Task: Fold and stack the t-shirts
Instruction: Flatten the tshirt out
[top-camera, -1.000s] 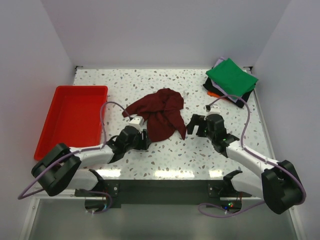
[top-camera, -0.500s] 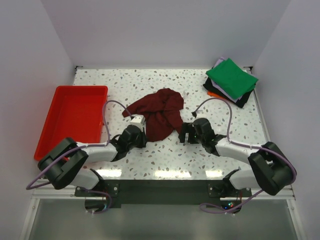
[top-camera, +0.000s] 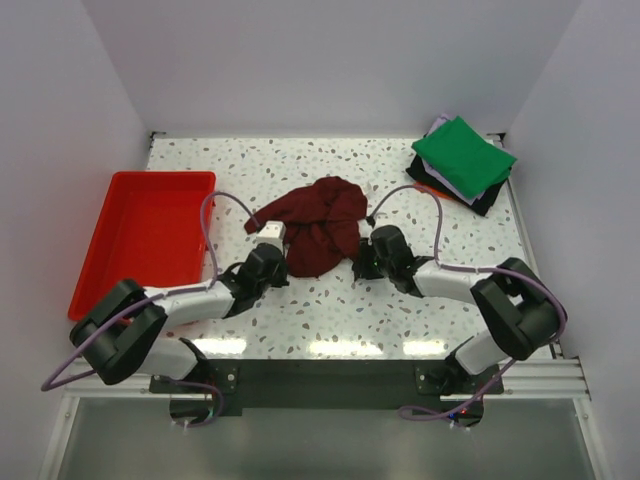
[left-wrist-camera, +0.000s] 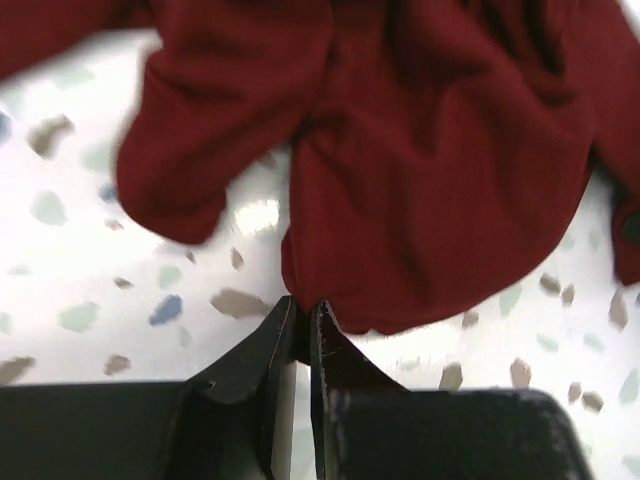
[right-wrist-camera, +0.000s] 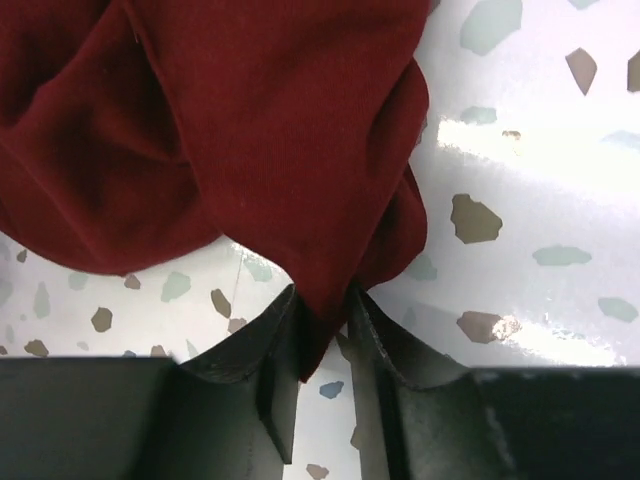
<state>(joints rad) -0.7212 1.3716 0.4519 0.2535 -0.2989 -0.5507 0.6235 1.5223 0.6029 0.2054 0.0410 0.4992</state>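
My left fingers are nearly shut, pinching the near hem of the maroon shirt. My right fingers are narrow, clamped on a near corner of it. The shirt lies crumpled mid-surface between my arms. The folded stack sits at the far right corner.

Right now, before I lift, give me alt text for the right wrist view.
The right gripper pinches a low corner of the crumpled maroon t-shirt between its two black fingers. The shirt fills the upper left of the view, lying on a white speckled table.
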